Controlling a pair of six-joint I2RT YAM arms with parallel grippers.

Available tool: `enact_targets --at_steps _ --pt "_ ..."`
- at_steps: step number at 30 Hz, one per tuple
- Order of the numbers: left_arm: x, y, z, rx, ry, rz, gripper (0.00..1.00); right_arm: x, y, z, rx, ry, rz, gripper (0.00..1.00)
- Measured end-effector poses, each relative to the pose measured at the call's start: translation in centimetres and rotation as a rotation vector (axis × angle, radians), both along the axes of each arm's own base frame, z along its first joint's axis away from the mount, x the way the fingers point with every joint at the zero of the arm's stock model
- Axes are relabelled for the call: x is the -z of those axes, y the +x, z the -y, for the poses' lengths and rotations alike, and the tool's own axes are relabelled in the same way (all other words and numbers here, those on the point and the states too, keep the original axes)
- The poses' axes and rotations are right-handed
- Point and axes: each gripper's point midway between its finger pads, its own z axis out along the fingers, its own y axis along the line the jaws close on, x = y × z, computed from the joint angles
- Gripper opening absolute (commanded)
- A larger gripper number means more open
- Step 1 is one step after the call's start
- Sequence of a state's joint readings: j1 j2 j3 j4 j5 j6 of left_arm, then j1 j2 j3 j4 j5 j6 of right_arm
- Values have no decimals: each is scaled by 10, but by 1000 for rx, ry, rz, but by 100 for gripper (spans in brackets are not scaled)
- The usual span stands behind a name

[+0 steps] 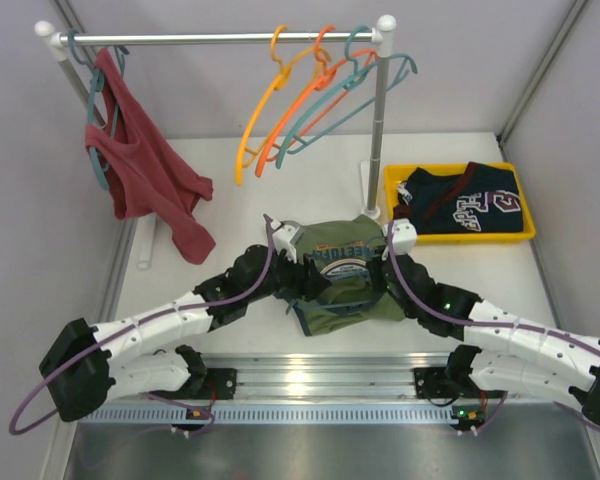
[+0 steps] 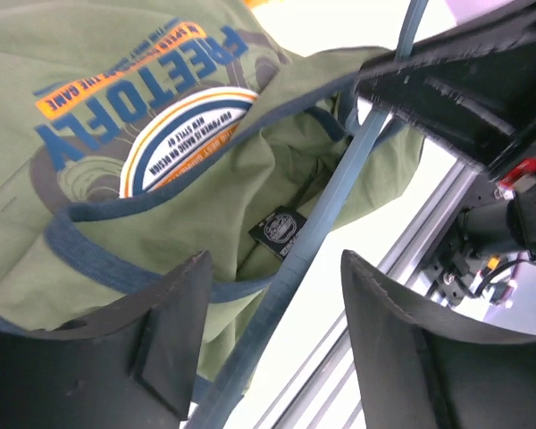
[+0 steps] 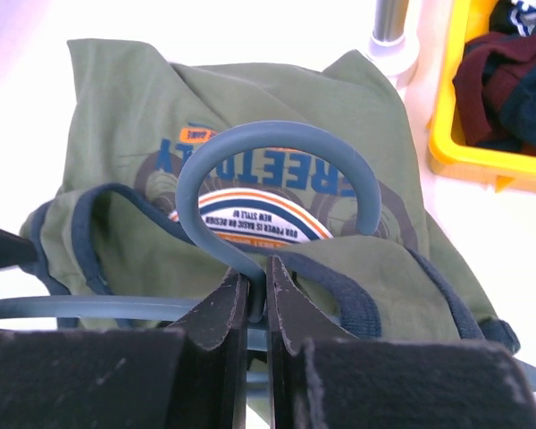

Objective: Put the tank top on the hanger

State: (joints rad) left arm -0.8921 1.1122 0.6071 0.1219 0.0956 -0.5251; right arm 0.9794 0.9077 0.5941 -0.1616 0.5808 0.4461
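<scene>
The white table [image 1: 460, 300] fills the middle of the overhead view. At its centre, between the two arms, lies the crumpled olive-green tank top [image 1: 352, 300] with dark blue trim and a round orange-white print. The thin slate-blue plastic hanger [image 3: 277, 131] is held above it, hook over the print. The right gripper [image 3: 257, 295] is pinched tight on the hook's neck. The left gripper [image 2: 275, 268] stands wide apart, with the hanger's arm passing between its fingers.
</scene>
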Motion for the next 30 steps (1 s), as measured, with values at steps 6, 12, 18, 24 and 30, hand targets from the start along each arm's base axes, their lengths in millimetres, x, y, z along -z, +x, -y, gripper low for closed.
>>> enact_targets --at_steps 6,12,18,24,30 --pt "-8 1 -7 -24 -33 26 65 14 -3 9 12 -47 -24 0" --pt "-7 18 -20 -158 -23 33 63 17 -4 13 25 -58 -25 0" --pt "21 34 -37 -296 108 -27 64 20 -6 18 29 -58 -27 0" --pt "38 40 -35 -337 209 -106 63 18 -7 19 35 -52 -23 0" --pt "52 44 -31 -353 285 -168 57 18 -7 22 42 -58 -23 0"
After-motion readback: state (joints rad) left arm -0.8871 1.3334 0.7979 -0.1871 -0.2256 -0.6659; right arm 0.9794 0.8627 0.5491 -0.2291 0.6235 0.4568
